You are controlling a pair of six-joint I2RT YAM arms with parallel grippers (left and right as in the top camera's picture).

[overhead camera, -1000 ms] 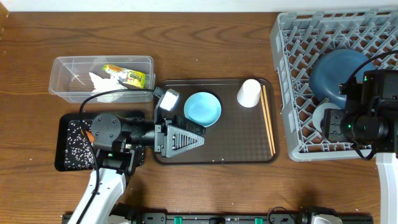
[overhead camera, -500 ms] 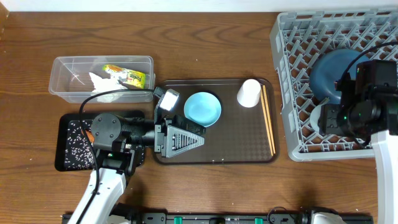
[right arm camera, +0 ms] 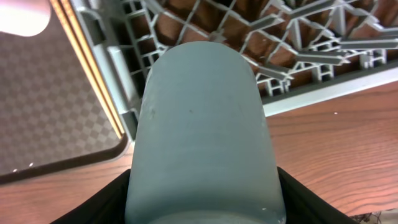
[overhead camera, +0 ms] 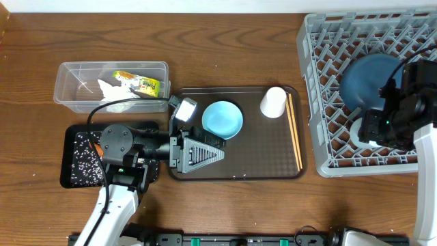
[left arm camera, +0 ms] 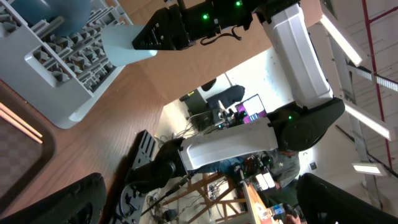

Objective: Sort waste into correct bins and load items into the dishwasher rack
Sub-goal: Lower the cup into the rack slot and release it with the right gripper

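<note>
My right gripper (overhead camera: pixel 372 128) is shut on the small pale-blue cup (overhead camera: pixel 356 130), just above the near-left part of the grey dishwasher rack (overhead camera: pixel 321 102). In the right wrist view the cup (right arm camera: pixel 202 118) fills the space between both black fingers (right arm camera: pixel 102 202). The big dark-blue bowl (overhead camera: pixel 369 80) lies in the rack. My left gripper (overhead camera: pixel 217 154) hovers open and empty over the brown tray (overhead camera: pixel 259 167), beside the light-blue bowl (overhead camera: pixel 222 119). Its wrist view faces the rack (left arm camera: pixel 56 43) and the held cup (left arm camera: pixel 121 50). The white cup (overhead camera: pixel 273 102) and chopsticks (overhead camera: pixel 295 133) rest on the tray.
The clear tub (overhead camera: pixel 68 82) at the back left holds the white tissue (overhead camera: pixel 108 89) and foil wrapper (overhead camera: pixel 140 83). The black tray (overhead camera: pixel 72 147), under my left arm, carries rice grains (overhead camera: pixel 87 164). Bare wooden tabletop lies between the tray and the rack.
My right arm has come down a little while keeping the pale-blue cup over the rack's near-left area. The left arm has not moved.
</note>
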